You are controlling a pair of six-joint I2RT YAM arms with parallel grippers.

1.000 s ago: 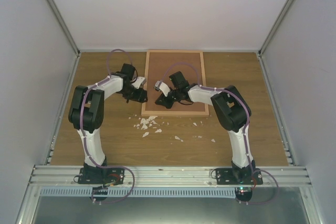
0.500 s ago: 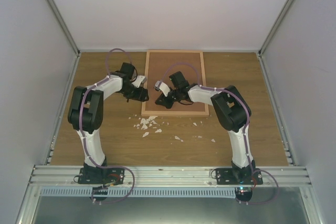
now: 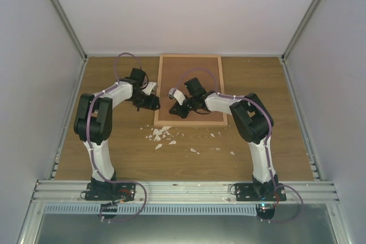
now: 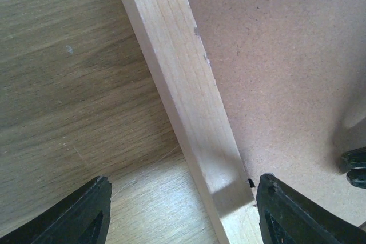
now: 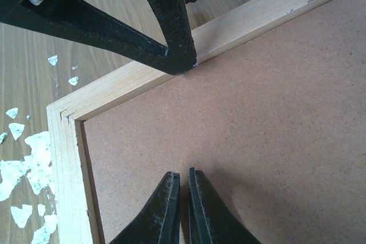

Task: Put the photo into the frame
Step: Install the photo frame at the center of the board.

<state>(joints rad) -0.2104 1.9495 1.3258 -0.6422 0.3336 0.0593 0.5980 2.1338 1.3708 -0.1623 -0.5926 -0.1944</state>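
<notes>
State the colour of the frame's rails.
The frame is pale natural wood; left wrist view shows best.

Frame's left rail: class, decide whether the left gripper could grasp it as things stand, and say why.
Probably yes. The left gripper is open and straddles the frame's left rail, one finger over the table, the other over the backing board; nothing else lies between them.

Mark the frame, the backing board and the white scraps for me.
frame (image 4: 177, 78): left wrist view, on its light wooden rail.
backing board (image 5: 257, 112): right wrist view, on its bare brown face.
white scraps (image 3: 160, 134): top view, on the biggest cluster.
</notes>
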